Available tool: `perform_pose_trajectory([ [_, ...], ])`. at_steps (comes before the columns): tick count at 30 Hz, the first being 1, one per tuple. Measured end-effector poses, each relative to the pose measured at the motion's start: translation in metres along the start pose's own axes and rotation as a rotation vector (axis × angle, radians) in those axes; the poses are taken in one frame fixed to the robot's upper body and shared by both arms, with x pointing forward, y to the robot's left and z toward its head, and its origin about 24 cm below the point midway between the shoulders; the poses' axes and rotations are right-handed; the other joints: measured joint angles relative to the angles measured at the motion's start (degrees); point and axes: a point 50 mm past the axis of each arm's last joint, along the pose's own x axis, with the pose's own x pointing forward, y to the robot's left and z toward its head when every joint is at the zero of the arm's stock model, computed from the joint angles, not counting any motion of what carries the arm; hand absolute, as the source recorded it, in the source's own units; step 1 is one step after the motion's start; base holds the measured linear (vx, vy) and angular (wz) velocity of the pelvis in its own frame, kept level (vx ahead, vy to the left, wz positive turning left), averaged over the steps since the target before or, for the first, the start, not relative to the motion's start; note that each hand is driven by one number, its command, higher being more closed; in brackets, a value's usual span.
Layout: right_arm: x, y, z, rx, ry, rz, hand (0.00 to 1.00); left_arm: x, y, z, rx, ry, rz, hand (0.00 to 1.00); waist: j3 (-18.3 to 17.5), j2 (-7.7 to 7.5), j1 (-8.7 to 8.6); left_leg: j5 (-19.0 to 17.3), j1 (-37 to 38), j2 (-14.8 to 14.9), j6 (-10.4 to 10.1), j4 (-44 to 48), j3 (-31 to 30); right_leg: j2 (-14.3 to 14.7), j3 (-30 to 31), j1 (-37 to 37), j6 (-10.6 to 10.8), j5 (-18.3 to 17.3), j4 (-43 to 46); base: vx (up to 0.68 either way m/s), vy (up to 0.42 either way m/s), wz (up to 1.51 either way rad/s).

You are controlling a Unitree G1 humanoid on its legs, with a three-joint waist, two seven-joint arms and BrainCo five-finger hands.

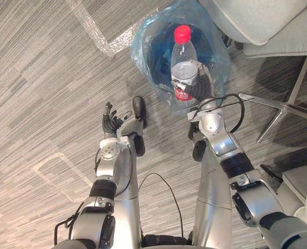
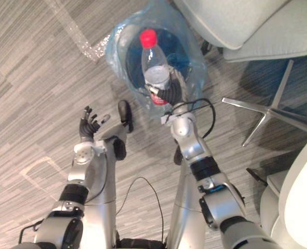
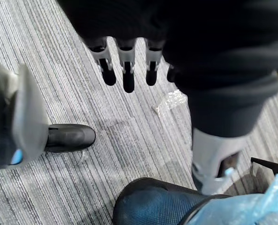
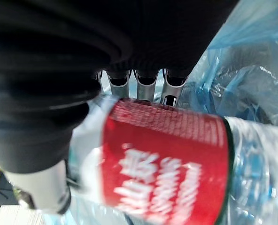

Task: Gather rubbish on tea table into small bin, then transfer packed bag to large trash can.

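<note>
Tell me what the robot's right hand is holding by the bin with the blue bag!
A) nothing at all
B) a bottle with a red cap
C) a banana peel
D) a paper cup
B: the right hand is curled round a clear bottle with a red cap and red label, held at the blue bag lining the bin.

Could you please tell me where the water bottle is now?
The bottle is in the eye views' upper middle, gripped by the right hand over the blue-bagged bin.
</note>
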Motion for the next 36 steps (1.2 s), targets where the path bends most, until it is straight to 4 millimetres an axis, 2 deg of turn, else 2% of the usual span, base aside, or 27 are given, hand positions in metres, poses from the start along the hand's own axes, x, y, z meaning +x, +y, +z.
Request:
perform_pose_trajectory([
  [7, -0.002, -0.001, -0.002, -0.008, 0.007, -0.016, 0.00, -0.002, -0.004, -0.004, -0.009, 0.014, -0.006, 0.00, -0.3, -0.09, -0.25, 1.1, 2.3, 0.3, -0.5, -1.5, -0.6, 0.4, -0.8, 1.9, -1.1, 0.1, -0.4, -0.02, -0.018, 0.01],
  [11, -0.007, 0.001, -0.005, -0.113, -0.020, 0.003, 0.00, -0.004, -0.006, -0.007, -0.011, 0.025, -0.011, 0.00, -0.3, -0.22, -0.38, 1.3, 3.9, 0.9, -0.6, -3.1, -0.4, 0.5, -1.8, 3.7, -1.8, 0.4, -1.7, -0.04, -0.022, 0.04],
  [13, -0.013, 0.007, -0.008, -0.186, -0.038, 0.048, 0.00, -0.007, -0.004, -0.011, -0.001, 0.038, -0.009, 0.00, -0.8, -0.34, -0.34, 1.6, 4.4, 1.8, -0.4, -3.5, 0.7, 0.6, -2.0, 4.1, -1.9, 0.5, -2.1, -0.02, -0.016, 0.01],
  [20, -0.024, 0.019, -0.017, -0.373, -0.081, 0.169, 0.00, -0.009, -0.001, -0.022, 0.029, 0.076, -0.006, 0.00, -1.0, -0.48, -0.42, 2.3, 5.1, 2.0, 0.1, -3.8, 0.9, 0.7, -2.2, 4.8, -2.1, 0.7, -2.4, -0.01, -0.007, 0.00],
  [26, -0.031, 0.031, -0.040, -0.520, -0.041, 0.288, 0.00, -0.009, 0.003, -0.026, 0.045, 0.094, 0.002, 0.00, -1.8, -1.15, -0.36, 3.0, 5.2, 1.9, -0.3, -5.9, 0.7, 0.6, -3.1, 4.7, -2.5, 0.9, -3.4, -0.03, -0.021, 0.06],
  [30, -0.030, 0.031, -0.053, -0.607, -0.009, 0.332, 0.00, -0.009, 0.003, -0.025, 0.035, 0.081, 0.005, 0.00, -1.8, -1.20, -0.20, 3.9, 4.2, 1.6, -0.5, -7.5, 0.6, 0.3, -3.6, 3.6, -2.6, 1.0, -3.8, -0.01, -0.022, 0.10],
  [34, -0.017, 0.024, -0.060, -0.663, 0.049, 0.322, 0.00, -0.006, 0.005, -0.021, -0.018, 0.074, 0.022, 0.00, -1.8, -1.20, -0.33, 5.7, 1.2, 1.0, -0.1, -8.8, 0.0, -0.3, -4.5, 0.4, -2.8, 1.0, -3.3, 0.00, -0.019, 0.17],
  [36, -0.012, 0.021, -0.062, -0.684, 0.073, 0.314, 0.00, -0.005, 0.005, -0.018, -0.039, 0.060, 0.032, 0.00, -1.8, -1.20, -0.28, 6.5, 0.4, 0.6, -0.5, -9.4, -0.2, -0.6, -4.8, -0.6, -2.8, 1.0, -3.0, 0.00, -0.022, 0.16],
])
